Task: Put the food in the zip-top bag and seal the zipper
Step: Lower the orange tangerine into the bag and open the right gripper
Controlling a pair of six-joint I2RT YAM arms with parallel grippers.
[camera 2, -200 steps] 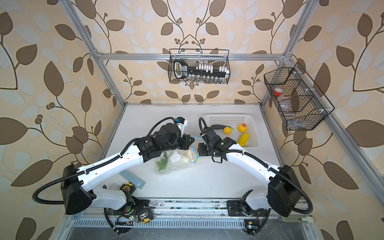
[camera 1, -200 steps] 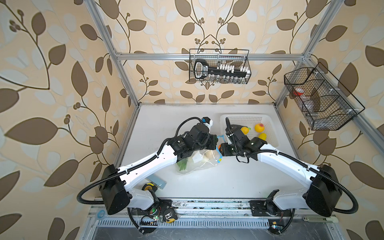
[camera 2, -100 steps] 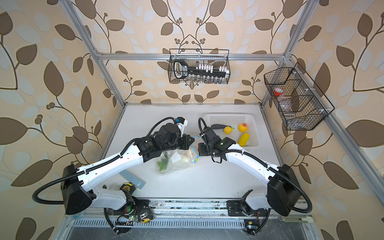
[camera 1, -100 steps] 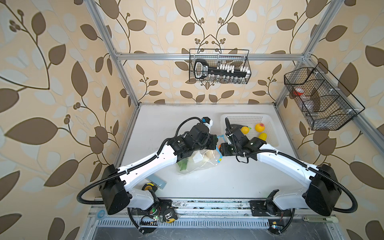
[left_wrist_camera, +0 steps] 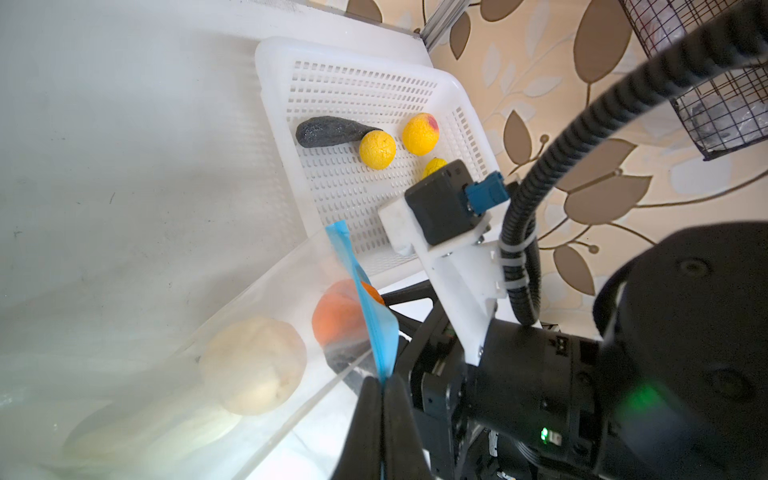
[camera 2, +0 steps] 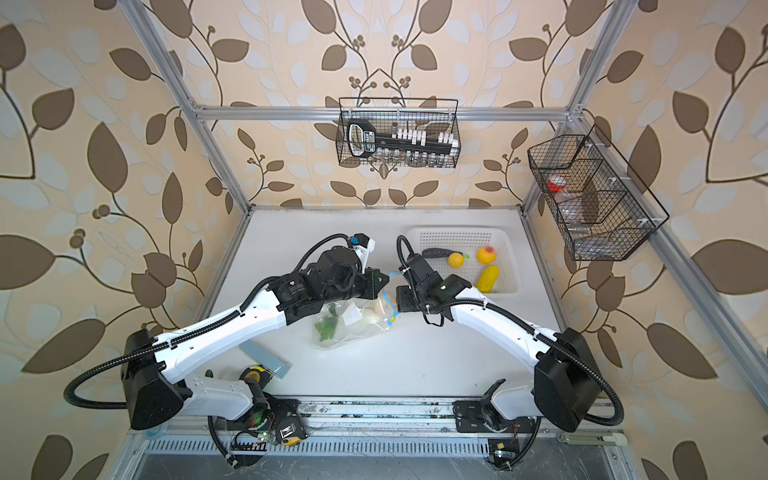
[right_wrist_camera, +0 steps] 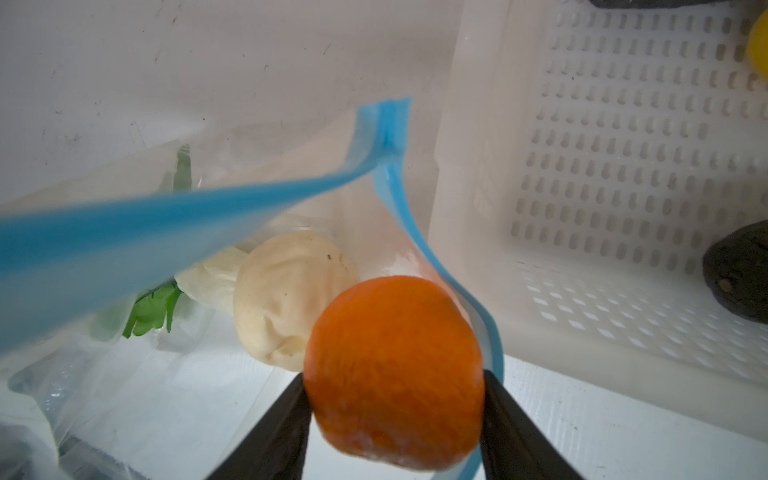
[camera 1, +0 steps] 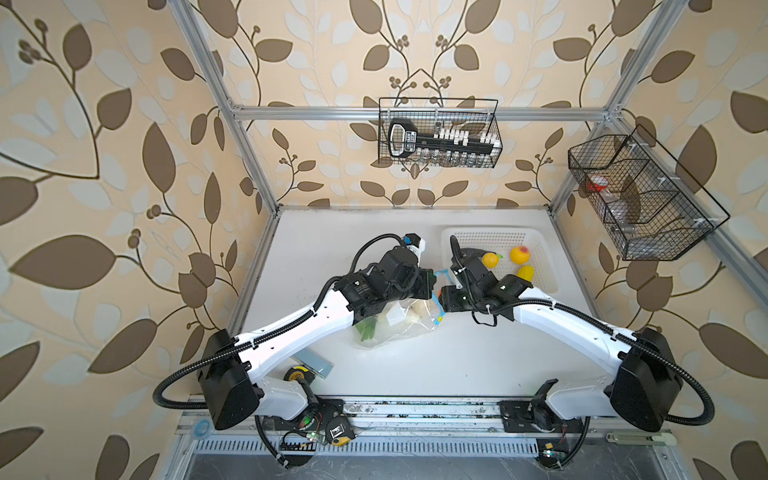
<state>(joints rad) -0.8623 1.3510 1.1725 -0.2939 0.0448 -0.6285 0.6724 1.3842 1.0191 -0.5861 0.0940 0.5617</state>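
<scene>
The clear zip-top bag [camera 1: 395, 328] lies mid-table between both arms. My left gripper [left_wrist_camera: 381, 380] is shut on its blue zipper [left_wrist_camera: 365, 299] strip, holding the mouth up and open. My right gripper [right_wrist_camera: 395, 378] sits in the mouth, its fingers against the sides of an orange [right_wrist_camera: 395, 365]. Deeper inside lie a beige lump [right_wrist_camera: 286, 295], a pale vegetable [right_wrist_camera: 212, 274] and leafy greens [right_wrist_camera: 151, 309]. More food stays in the basket: a lemon [camera 1: 490, 260], a peach [camera 1: 520, 254], corn [camera 1: 525, 272] and a dark piece [left_wrist_camera: 328, 131].
The white perforated basket [camera 1: 536, 245] stands at the back right, close beside the bag's mouth. A grey metal plate [camera 1: 316, 365] and a yellow tape measure [camera 1: 297, 375] lie near the left arm's base. Black wire baskets [camera 1: 438, 133] hang on the walls.
Both arms stay at the bag's mouth with hardly any shift. The left gripper keeps its pinch on the zipper strip.
</scene>
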